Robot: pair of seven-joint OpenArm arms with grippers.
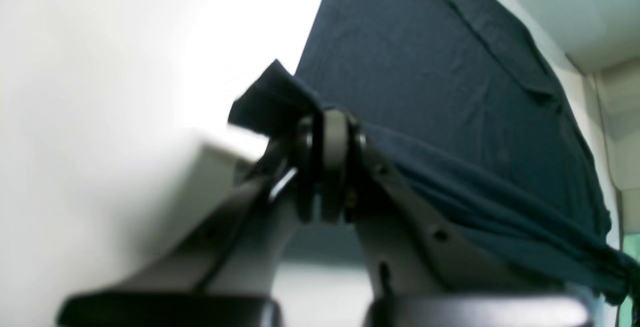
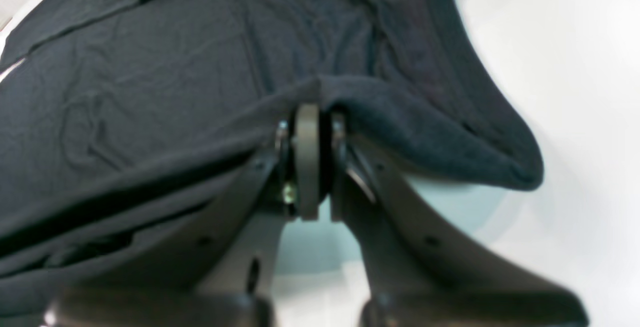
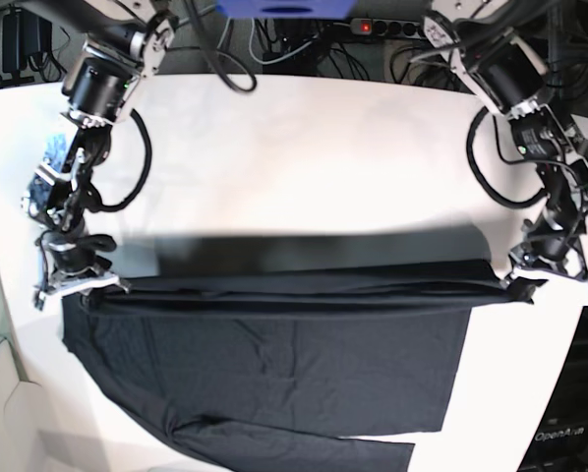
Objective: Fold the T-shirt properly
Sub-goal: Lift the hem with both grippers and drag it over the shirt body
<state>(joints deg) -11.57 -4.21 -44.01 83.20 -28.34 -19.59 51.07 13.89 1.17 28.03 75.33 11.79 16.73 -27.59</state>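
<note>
Both fingers pinch T-shirt edge, lifted taut.

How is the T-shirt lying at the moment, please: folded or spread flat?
Partly folded: the T-shirt has its top edge lifted and stretched between the left end effector and right end effector; the rest lies flat.

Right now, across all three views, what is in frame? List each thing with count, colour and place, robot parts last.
T-shirt: one, black, lying on the table, its far edge lifted and stretched taut between the two grippers.
Table: one, white, under the shirt.
Cables: several, black, behind the table.
Left gripper: one, dark grey, base view's right, shut on a shirt corner.
Right gripper: one, dark grey, base view's left, shut on the other corner.
</note>
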